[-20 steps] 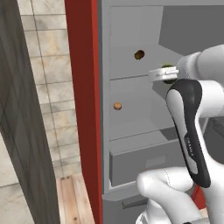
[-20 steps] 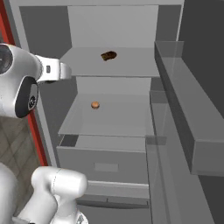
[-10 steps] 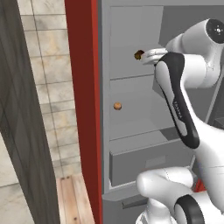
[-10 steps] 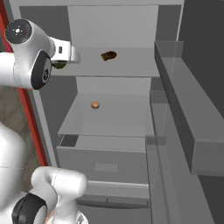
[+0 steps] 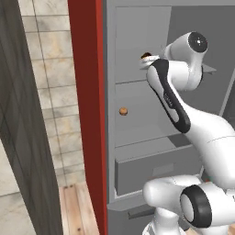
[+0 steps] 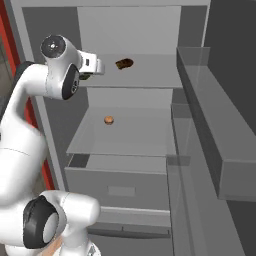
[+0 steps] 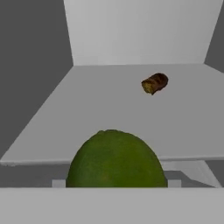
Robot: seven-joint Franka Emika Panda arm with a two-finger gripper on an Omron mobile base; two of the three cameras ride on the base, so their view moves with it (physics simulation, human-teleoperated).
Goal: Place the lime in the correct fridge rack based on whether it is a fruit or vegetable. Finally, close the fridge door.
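Base views flanking the arm, hand view close, all onto the fridge rack (image 7: pixel 109 109)

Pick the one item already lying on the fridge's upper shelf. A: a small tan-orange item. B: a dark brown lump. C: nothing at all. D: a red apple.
B: the dark brown lump lies on the fridge rack, ahead of the lime, while the small tan-orange item sits on the lower shelf.
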